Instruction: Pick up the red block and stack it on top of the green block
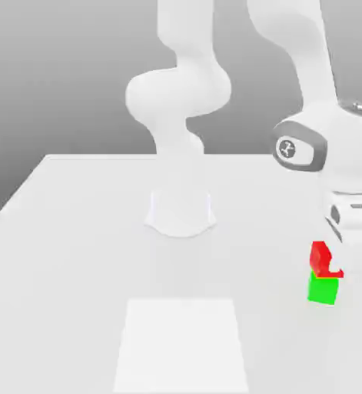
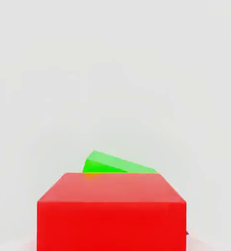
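Observation:
The red block [image 1: 319,255] hangs at the exterior view's right, directly over the green block [image 1: 323,290], which stands on the white table [image 1: 76,254]. Their faces meet or nearly meet; I cannot tell whether they touch. My gripper [image 1: 329,260] comes down from the white hand above and is shut on the red block, with one pale finger covering part of its side. In the hand view the red block [image 2: 112,212] sits large and close. A corner of the green block [image 2: 112,163] shows beyond it, turned slightly relative to the red one.
The arm's white base [image 1: 181,212] stands at the middle of the table. A lighter rectangular patch [image 1: 182,342] lies on the surface near the front edge. The blocks are close to the table's right side.

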